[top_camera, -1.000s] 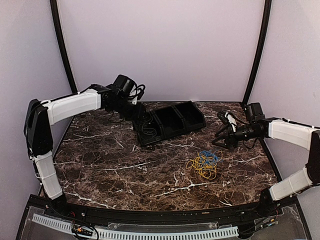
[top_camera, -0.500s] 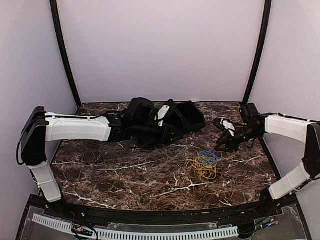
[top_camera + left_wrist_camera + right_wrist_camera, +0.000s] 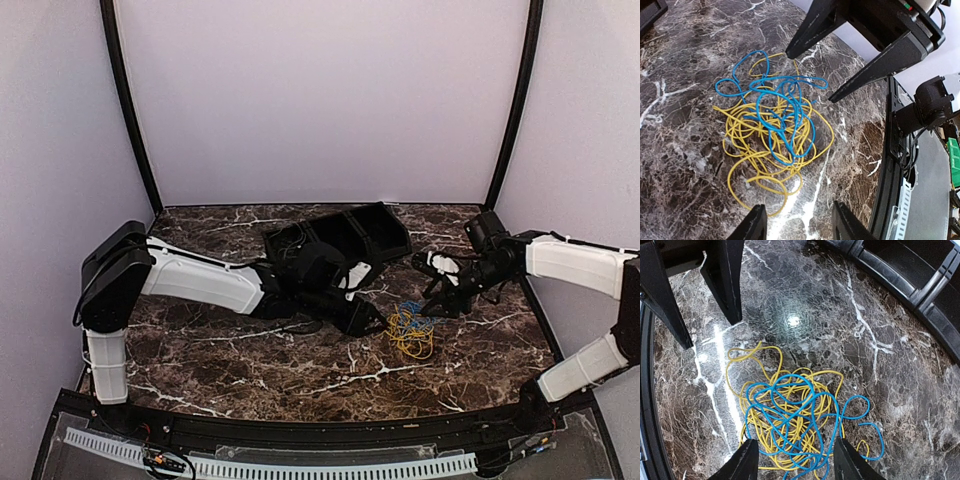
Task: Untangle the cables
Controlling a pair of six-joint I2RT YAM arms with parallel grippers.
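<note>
While both arms are stretched inward in the top view, we see the cables lying on the marble table, in front of the black tray, between the left gripper and the right gripper. From the left wrist, its 2 fingers stand apart, just short of the yellow and blue cables. From the right wrist, the 2 fingers also stand apart, the cables showing between them, nothing clamped.

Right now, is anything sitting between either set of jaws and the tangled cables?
Nothing visible. Both sets of jaws stand open and empty over the bare marble table, close on either side of the cables. The black tray lies farther back, out of the way.
</note>
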